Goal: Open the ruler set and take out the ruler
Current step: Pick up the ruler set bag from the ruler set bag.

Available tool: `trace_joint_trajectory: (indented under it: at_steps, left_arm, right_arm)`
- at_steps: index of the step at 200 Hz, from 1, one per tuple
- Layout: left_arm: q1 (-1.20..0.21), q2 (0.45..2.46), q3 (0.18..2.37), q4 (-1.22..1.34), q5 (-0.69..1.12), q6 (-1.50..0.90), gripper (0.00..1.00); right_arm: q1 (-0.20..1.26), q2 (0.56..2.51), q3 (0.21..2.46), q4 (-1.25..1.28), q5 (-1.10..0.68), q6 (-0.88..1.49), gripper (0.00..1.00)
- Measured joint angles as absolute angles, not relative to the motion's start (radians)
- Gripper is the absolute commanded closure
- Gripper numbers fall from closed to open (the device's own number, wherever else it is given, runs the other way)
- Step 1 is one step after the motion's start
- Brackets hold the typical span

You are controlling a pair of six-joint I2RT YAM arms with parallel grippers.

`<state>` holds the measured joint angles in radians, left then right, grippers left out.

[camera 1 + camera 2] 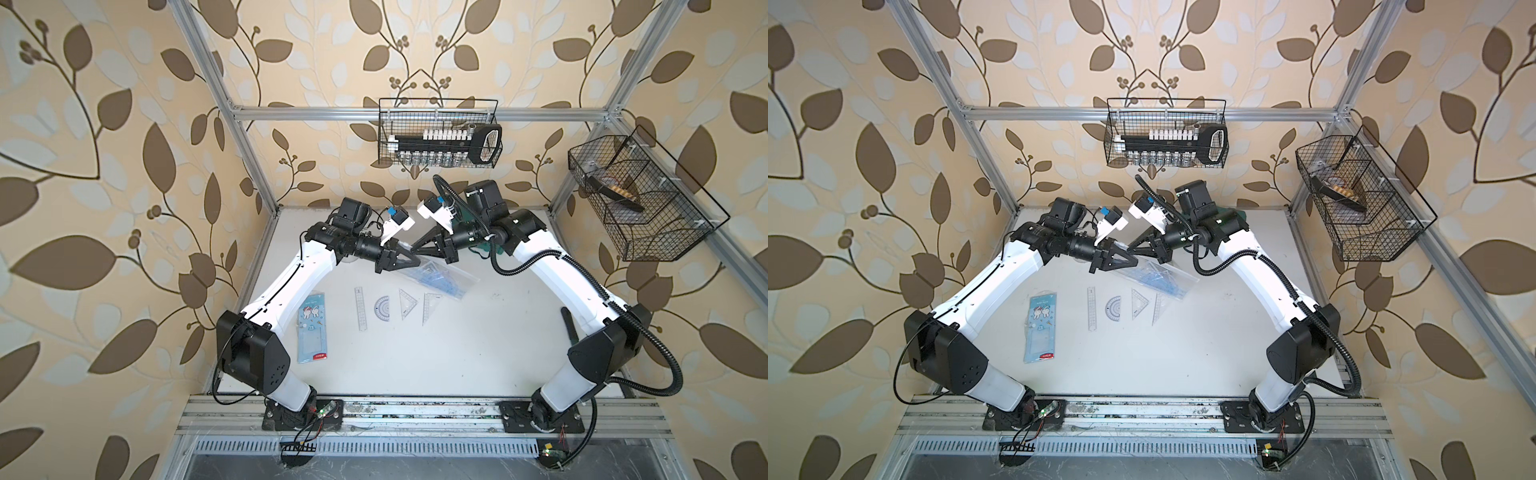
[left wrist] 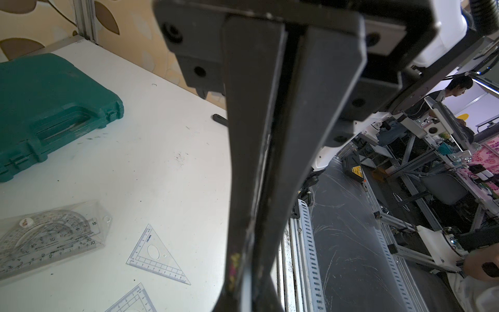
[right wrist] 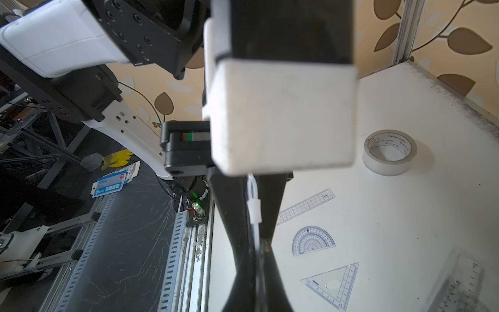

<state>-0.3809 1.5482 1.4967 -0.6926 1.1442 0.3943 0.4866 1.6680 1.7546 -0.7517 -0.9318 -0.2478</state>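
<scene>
The ruler set (image 1: 442, 276) is a clear pouch with bluish rulers inside, also seen in the left wrist view (image 2: 48, 240). It slopes from the grippers down toward the white table (image 1: 457, 357). My left gripper (image 1: 417, 261) and right gripper (image 1: 414, 250) meet tip to tip at the pouch's upper edge. The right is shut on it, the left slightly open. In the right wrist view a thin white strip of the pouch (image 3: 253, 210) runs into my shut right gripper (image 3: 258, 270). A loose clear ruler (image 1: 361, 308) lies flat on the table in front.
Beside the ruler lie a protractor (image 1: 385, 309) and two set squares (image 1: 407, 304) (image 1: 431, 307). Another packaged set (image 1: 312, 328) lies by the left arm. A green case (image 2: 48, 108) sits at the back, a tape roll (image 3: 388, 151) nearby. Wire baskets (image 1: 438, 133) (image 1: 640, 199) hang above.
</scene>
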Motion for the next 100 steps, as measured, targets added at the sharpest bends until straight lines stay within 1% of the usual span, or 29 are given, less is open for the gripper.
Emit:
trace_joint_trajectory:
  at_steps: [16, 32, 44, 65, 79, 100]
  left_arm:
    - [-0.381, 1.548, 1.497, -0.694, 1.144, 0.395, 0.90]
    - [-0.381, 1.548, 1.497, -0.693, 1.144, 0.393, 0.84]
    - [-0.381, 1.548, 1.497, -0.687, 1.143, 0.396, 0.76]
    - [-0.381, 1.546, 1.496, -0.671, 1.140, 0.385, 0.71]
    - [-0.381, 1.542, 1.494, -0.651, 1.140, 0.378, 0.64]
    - [-0.381, 1.525, 1.478, -0.620, 1.134, 0.360, 0.60]
  right_arm:
    - [0.487, 1.668, 1.755, -0.753, -0.935, -0.249, 1.00]
    - [0.487, 1.668, 1.755, -0.762, -0.935, -0.252, 1.00]
    - [0.487, 1.668, 1.755, -0.767, -0.935, -0.252, 1.00]
    - [0.487, 1.667, 1.753, -0.766, -0.935, -0.252, 1.00]
    - [0.487, 1.661, 1.739, -0.750, -0.934, -0.248, 1.00]
    - [0.487, 1.630, 1.682, -0.700, -0.927, -0.222, 1.00]
